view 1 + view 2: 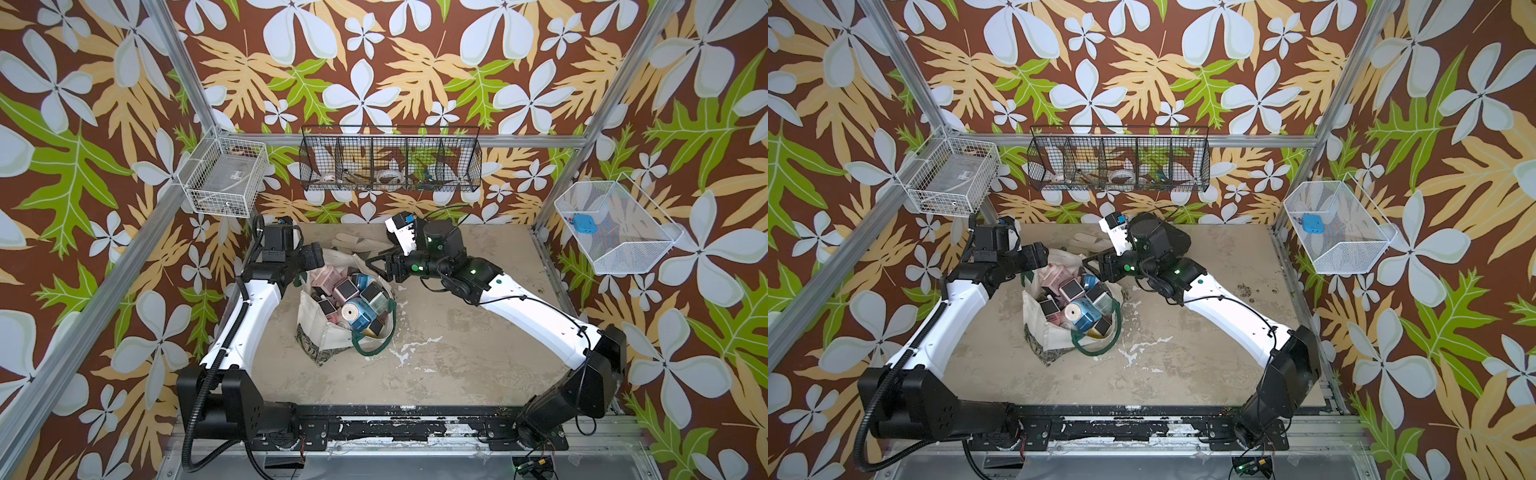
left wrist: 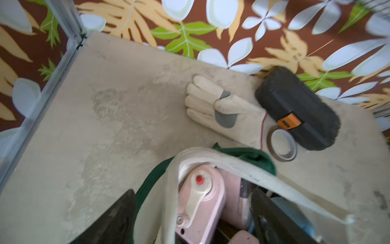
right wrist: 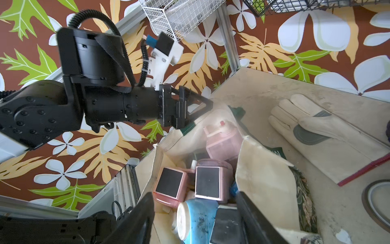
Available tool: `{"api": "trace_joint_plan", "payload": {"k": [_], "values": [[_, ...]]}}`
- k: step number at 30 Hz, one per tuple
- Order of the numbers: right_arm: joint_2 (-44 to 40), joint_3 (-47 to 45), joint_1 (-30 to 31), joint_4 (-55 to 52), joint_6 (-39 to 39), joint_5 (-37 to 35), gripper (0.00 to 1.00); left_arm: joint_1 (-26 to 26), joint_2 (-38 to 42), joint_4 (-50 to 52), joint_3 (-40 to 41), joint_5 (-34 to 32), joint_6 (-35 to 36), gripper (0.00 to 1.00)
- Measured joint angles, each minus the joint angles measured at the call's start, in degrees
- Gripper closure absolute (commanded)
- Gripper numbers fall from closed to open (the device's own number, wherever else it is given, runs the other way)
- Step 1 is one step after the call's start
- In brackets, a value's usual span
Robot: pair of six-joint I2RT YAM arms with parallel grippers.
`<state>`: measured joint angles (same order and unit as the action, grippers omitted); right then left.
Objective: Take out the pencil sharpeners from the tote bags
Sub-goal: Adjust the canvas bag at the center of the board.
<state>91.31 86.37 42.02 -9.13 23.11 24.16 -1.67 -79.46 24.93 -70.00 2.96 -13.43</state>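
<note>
"Sitting where, the tote bag (image 1: 316, 332)?"

"On the table (image 1: 457, 353), left of its middle, between the two arms. Its mouth gapes upward, and a green strap handle (image 1: 370, 349) loops out on its near right side."

"And the pencil sharpeners (image 1: 345, 291)?"

"All that show are in the tote bag, heaped to the rim: pink, blue and mint boxes, several with a dark square window turned up. A blue sharpener (image 1: 358, 318) near the middle of the heap shows its round white end."

"The left gripper (image 2: 191, 194)?"

"At the tote bag's far left rim, jaws spread wide. In its wrist view one finger (image 2: 118, 217) is outside the canvas and the other inside, with a pink sharpener (image 2: 200, 202) and its cream crank between them. Nothing is pinched."

"The right gripper (image 3: 195, 195)?"

"At the far right rim, jaws also apart and empty. Its wrist view looks between them onto pink sharpeners and the blue sharpener."

"What else lies on the table?"

"A pale work glove (image 2: 211, 103) just beyond the tote bag, a black case (image 2: 295, 107) with an orange latch to the glove's right, and a tape roll (image 2: 281, 145) just beside the case."
</note>
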Motion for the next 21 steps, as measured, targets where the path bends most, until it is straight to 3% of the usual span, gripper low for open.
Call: {"api": "trace_joint_plan", "payload": {"k": [3, 6, 11, 13, 14, 21], "values": [[-1.2, -0.9, 0.0, 0.0, -0.1, 0.0, 0.38, 0.0, -1.2, 0.0, 1.7, 0.1, 0.0, 0.16], [-2.3, -2.1, 0.0, -0.2, -0.7, -0.2, 0.38, 0.0, -3.2, 0.2, 3.0, 0.5, 0.0, 0.31], [-2.9, -4.5, 0.0, -0.1, -0.9, -0.6, 0.39, 0.0, -3.5, 0.2, 2.9, 3.3, -0.5, 0.73], [-2.9, -5.4, 0.0, -0.2, -0.9, -0.6, 0.4, 0.0, -2.3, 1.0, 2.9, 3.6, -1.2, 0.95], [-2.9, -5.7, 0.0, -0.2, -0.9, -0.6, 0.41, 0.0, -1.5, 1.7, 2.9, 3.6, -0.8, 1.0], [-3.0, -10.0, 0.5, -0.4, -1.0, -0.6, 0.46, -0.1, 6.1, 0.1, 6.0, 9.4, -1.2, 1.0]]}}
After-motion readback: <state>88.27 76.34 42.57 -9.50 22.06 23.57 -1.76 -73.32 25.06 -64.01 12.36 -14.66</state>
